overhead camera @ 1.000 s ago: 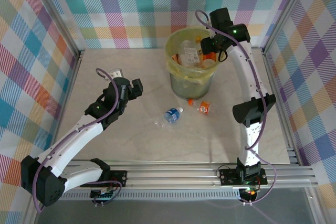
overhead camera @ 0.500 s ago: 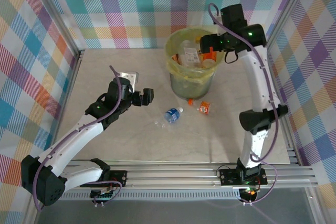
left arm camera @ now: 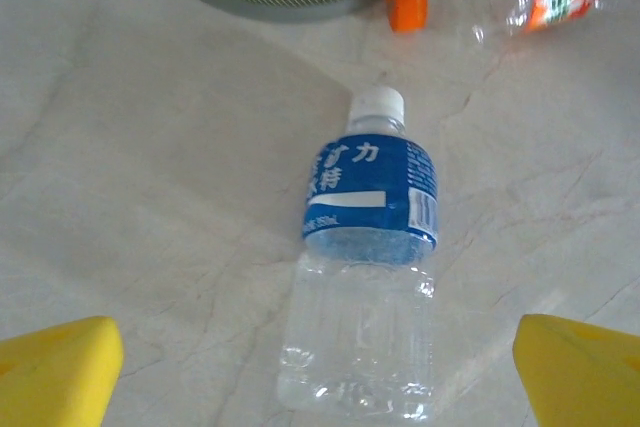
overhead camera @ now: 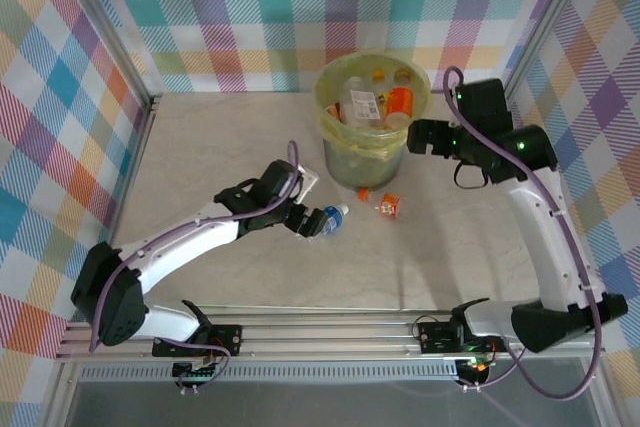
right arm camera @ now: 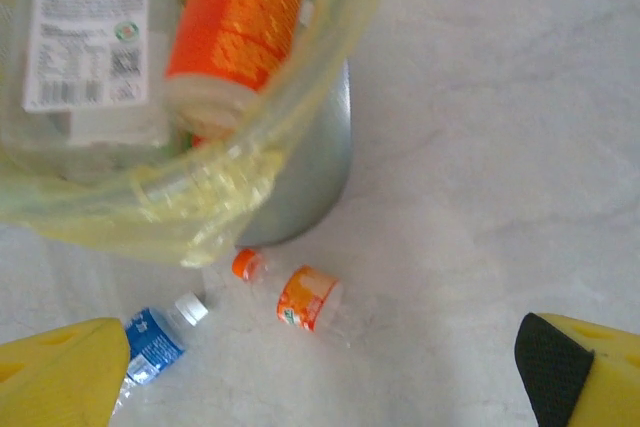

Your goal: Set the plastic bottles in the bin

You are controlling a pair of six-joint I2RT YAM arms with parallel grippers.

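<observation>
While a second ago the left arm sat folded back at the tabletop's [overhead camera: 200, 147] 9 o'clock side, it has now swung in toward centre. Left claw [overhead camera: 309, 223] now sits just at the base end of the blue-label bottle [overhead camera: 328, 218]. Fingers spread wide, nothing in them; in the wrist view the yellow pads [left arm camera: 55, 367] sit either side of the bottle's clear lower half, not touching yet. That bottle lies flat, white cap pointing toward the bin [overhead camera: 365, 162], at about the bin's 7 o'clock.

Bin stands at the tabletop's 12 o'clock, bag-lined, several bottles piled inside. An orange-label bottle [overhead camera: 399, 102] now rests on top at the rim's 2 o'clock; the right claw was over that spot a second ago, so likely just dropped. Counts as one more done.

A second loose bottle, orange label and orange cap [overhead camera: 386, 205], lies flat at the bin's 5 o'clock, near the blue one but apart.

Right claw [overhead camera: 414, 136] has pulled back off the bin to its 3 o'clock, just beside the rim, fingers wide apart and empty. Right arm is stretched tall along the 3 o'clock edge, wrist bent inward toward the bin.

Judgement: two bottles left on the tabletop. Left arm looks lined up to take the blue one; right arm is free for the orange one.
</observation>
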